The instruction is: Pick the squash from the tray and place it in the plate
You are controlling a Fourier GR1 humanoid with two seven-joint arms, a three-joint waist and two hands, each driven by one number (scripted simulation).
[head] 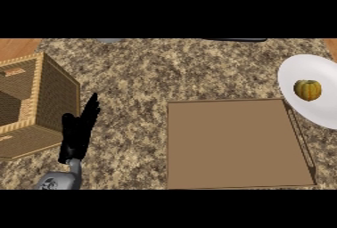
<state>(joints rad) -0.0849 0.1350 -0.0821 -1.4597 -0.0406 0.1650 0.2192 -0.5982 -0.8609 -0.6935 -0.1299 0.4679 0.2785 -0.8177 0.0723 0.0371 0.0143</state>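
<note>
Orange-green squash [307,90] already sat on your white plate [296,71], far right beyond the tray [237,142]; your left hand [79,131] rested, fingers straight, well apart at left.

You see the white plate [309,71] cut off by the right edge, and the wicker basket [33,107] by the left edge. The left hand [79,129] shows edge-on, its forearm clipped at the bottom. The right hand is out of view.
</note>
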